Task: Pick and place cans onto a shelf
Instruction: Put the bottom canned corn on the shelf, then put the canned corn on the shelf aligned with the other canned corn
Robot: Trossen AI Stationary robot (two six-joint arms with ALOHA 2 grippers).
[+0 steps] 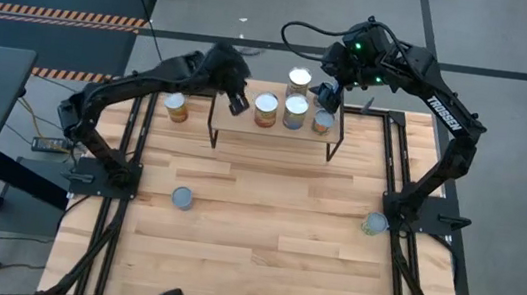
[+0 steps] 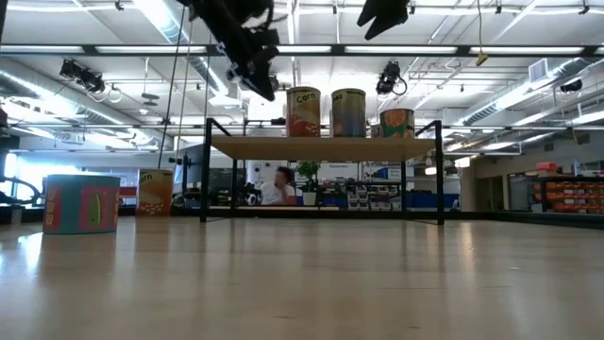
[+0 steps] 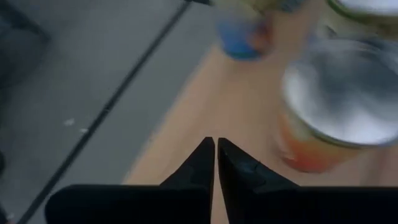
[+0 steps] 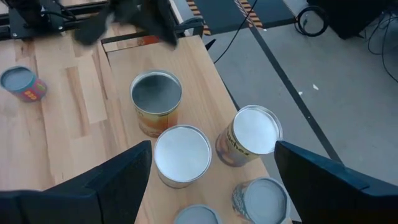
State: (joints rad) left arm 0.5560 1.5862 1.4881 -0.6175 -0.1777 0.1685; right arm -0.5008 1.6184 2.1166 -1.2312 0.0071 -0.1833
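The shelf [image 1: 246,124] stands at the table's far middle on thin black legs. Several cans stand upright on it: an orange one [image 1: 266,110], a blue-grey one [image 1: 295,111], one at the right end [image 1: 322,122] and one at the far edge [image 1: 299,78]. My left gripper [image 1: 239,102] is shut and empty above the shelf's left end, beside the orange can [image 3: 336,112]. My right gripper [image 1: 328,94] hovers above the shelf's far right, open wide and empty [image 4: 212,146]; the cans' silver tops [image 4: 182,155] show below it.
Three more cans stand on the table: an orange one [image 1: 177,107] left of the shelf, a blue-grey one [image 1: 182,196] at mid-left, a green one [image 1: 373,222] at the right by the arm's base. The near half of the table [image 1: 260,258] holds nothing else.
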